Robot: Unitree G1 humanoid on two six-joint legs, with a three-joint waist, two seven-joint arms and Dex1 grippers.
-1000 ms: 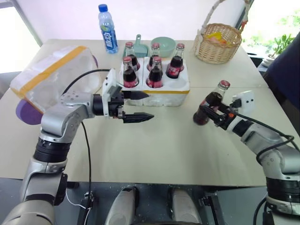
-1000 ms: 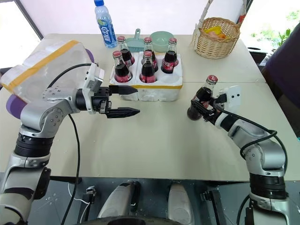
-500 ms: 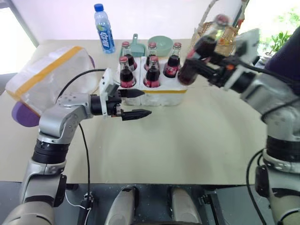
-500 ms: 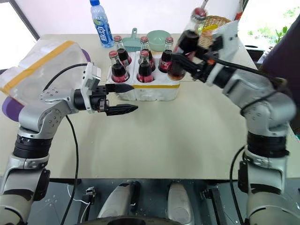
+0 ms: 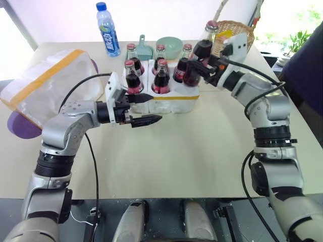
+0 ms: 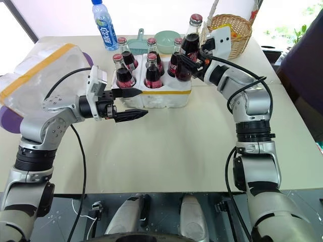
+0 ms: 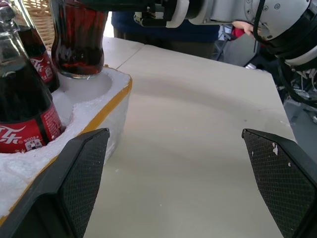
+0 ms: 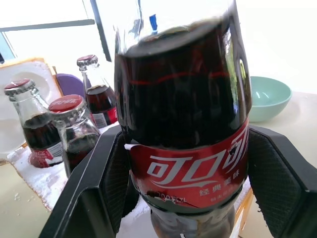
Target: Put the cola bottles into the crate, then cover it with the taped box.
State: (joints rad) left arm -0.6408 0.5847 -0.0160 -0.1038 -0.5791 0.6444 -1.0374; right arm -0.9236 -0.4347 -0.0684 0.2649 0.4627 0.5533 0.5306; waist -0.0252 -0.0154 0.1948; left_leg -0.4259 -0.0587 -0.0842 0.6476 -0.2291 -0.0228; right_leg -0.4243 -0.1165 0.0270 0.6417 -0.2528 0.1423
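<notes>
The white foam crate (image 5: 174, 104) with a yellow band stands mid-table and holds several cola bottles (image 5: 162, 78). My right gripper (image 5: 198, 68) is shut on one more cola bottle (image 5: 203, 50), held upright with its base at the rim of the crate's empty near-right hole (image 7: 91, 84). The right wrist view has that bottle (image 8: 185, 124) between both fingers. My left gripper (image 5: 159, 108) stands open and empty, level in front of the crate's near wall. The taped box (image 5: 48, 85) lies tilted at the far left of the table.
A blue-capped water bottle (image 5: 105, 22), a teal scoop (image 5: 144, 48) and a green bowl (image 5: 171, 44) stand behind the crate. A wicker basket (image 5: 233, 33) sits at the back right. A purple thing (image 5: 22, 126) lies under the taped box. A person in dark blue (image 5: 308, 65) stands at the right edge.
My right gripper has lifted its cola bottle off the table at the right and carried it up and left to the crate's near-right hole. The left gripper has stayed put.
</notes>
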